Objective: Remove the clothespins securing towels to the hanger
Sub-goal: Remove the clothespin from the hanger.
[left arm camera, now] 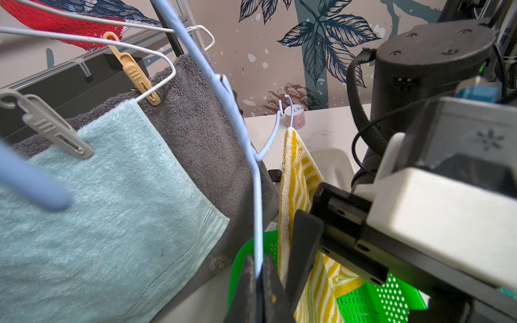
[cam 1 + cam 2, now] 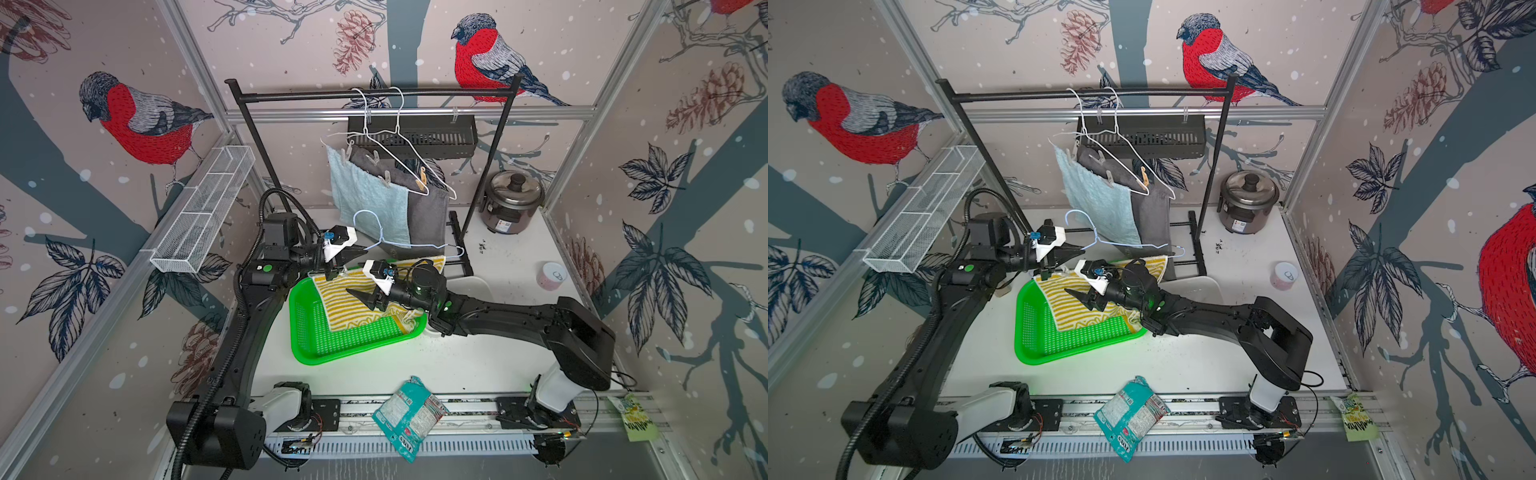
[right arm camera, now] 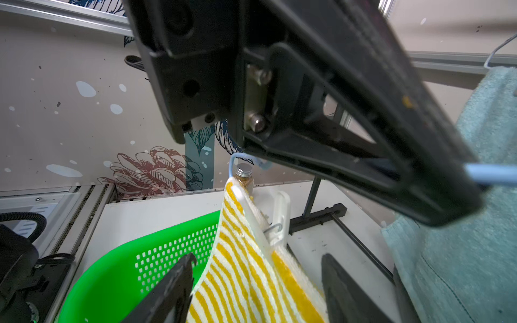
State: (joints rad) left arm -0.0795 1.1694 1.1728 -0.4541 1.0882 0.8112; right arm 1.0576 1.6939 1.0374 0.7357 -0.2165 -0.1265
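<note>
Step in hand: unpinning the striped towel. Left end effector is pressed together on the wire of the blue hanger, holding it off the rack near the back of the green basket on the tabletop. Striped towel hangs from the hanger's far end and trails down into the basket. One white clothespin clips its top corner to the wire. It shows in the right wrist view; in both top views it is just below the left fingers. Right end effector is spread wide and holds nothing, one finger either side of the towel, further down the cloth than the pin and not touching it. Next move, as I judge it: travel up the towel edge to the pin's free handle ends, line the fingers across them, squeeze so it opens, then pull it clear of the wire. The left must hold the hanger steady meanwhile. Risk: pinching cloth instead of the pin. Further right and back, on the rack, the light blue towel and dark grey towel hang pinned by grey clothespins and a tan clothespin, so most of the task looks left to do.
</note>
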